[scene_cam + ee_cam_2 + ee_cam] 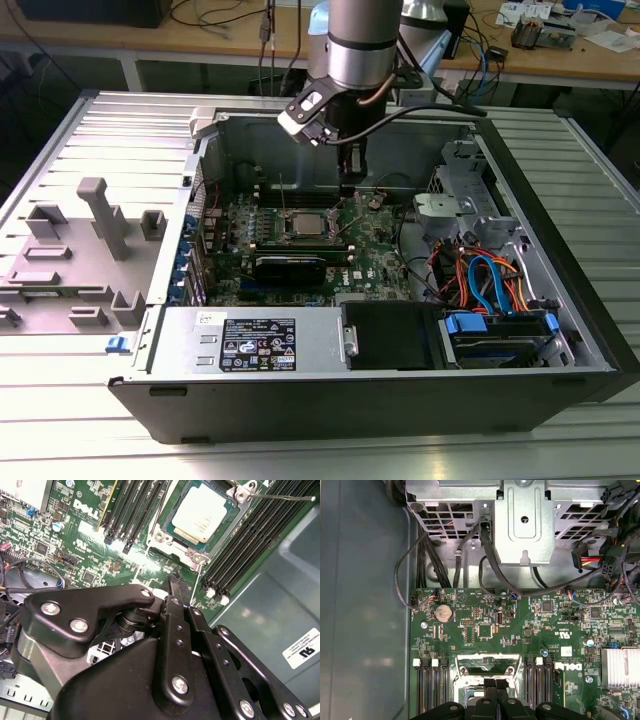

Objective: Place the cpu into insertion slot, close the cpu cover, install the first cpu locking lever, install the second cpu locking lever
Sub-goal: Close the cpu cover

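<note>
A ridged metal desk (pixel 60 430) carries an open computer case (pixel 300 410); inside, the cpu (pixel 197 511) lies seated in the insertion slot (pixel 161 536). The claw (pixel 495 684), fingers together and apparently empty, hovers just beside it. A locking lever (pixel 280 497) looks unlatched, so lever work seems in hand, demanding a precise push.

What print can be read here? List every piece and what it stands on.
White sticker on the case wall: a UL recognised-component mark; the rest too small to read.
Power supply label: too small to read.
Motherboard: a white maker's logo; component markings too small to read.
</note>
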`<action>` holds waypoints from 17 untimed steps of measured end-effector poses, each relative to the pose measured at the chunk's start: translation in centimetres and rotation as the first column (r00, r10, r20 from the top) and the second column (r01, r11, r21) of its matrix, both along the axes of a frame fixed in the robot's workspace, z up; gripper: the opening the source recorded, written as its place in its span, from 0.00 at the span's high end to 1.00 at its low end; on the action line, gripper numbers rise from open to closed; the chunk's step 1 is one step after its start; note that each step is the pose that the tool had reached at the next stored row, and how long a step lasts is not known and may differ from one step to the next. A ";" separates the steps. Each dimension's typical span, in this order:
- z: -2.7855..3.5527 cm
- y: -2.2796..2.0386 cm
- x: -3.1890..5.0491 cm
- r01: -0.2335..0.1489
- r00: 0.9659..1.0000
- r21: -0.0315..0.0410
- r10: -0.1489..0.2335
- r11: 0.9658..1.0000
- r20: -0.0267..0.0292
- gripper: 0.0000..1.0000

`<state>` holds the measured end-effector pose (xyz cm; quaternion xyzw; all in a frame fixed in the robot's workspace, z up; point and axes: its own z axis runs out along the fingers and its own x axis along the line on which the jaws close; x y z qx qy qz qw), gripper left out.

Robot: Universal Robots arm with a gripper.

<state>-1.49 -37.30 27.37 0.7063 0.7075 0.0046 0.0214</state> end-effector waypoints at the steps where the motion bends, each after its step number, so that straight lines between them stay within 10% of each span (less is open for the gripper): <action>1: 0.00 0.00 0.09 0.000 1.000 0.000 0.000 1.000 0.000 0.89; 17: 0.00 0.00 1.14 0.000 1.000 0.000 0.000 1.000 0.000 0.89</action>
